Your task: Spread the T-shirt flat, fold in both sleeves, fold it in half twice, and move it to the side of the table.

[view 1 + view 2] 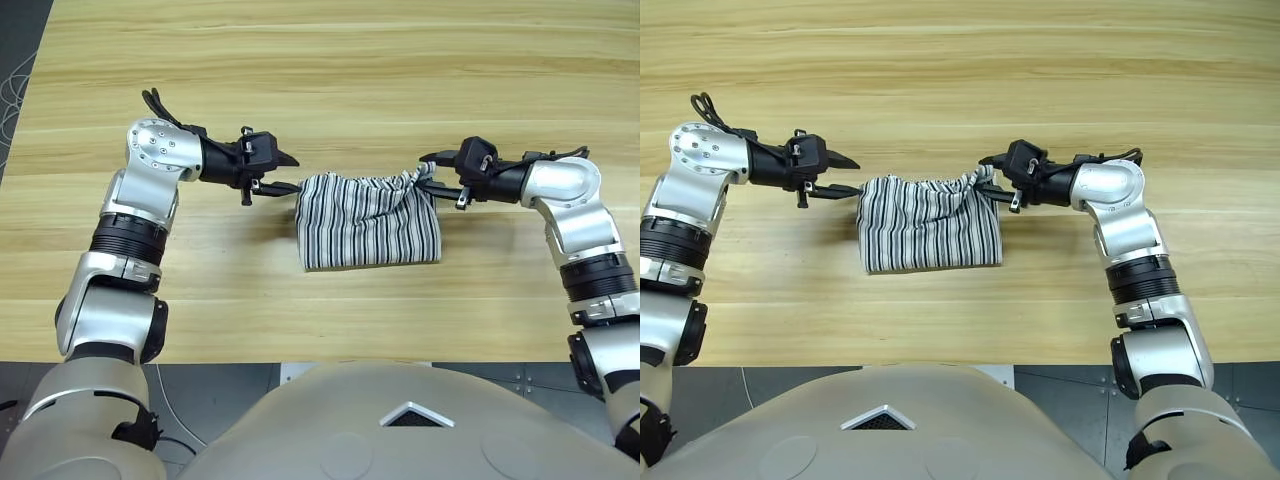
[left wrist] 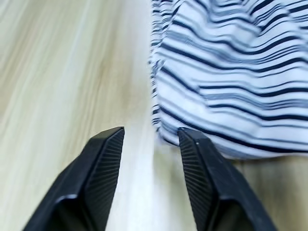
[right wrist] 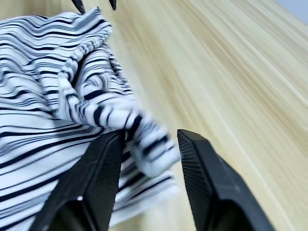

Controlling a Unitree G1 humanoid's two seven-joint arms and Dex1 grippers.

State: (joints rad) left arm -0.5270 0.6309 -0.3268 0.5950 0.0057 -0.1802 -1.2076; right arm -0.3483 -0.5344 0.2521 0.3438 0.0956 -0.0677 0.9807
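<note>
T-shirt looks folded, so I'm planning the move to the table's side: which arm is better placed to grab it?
Right, probably. A bunched corner of the T-shirt sits between the right gripper's open fingers, ready to pinch. The left gripper is open over bare table beside the shirt's edge.

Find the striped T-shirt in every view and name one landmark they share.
Left eye view: T-shirt folded, slightly right of centre.
Right eye view: T-shirt slightly left of centre.
Left wrist view: T-shirt just beyond the open left pincer, its edge beside one finger.
Right wrist view: T-shirt, with a bunched corner between the fingers of the right pincer.
Shared landmark: the wooden table under it.
</note>
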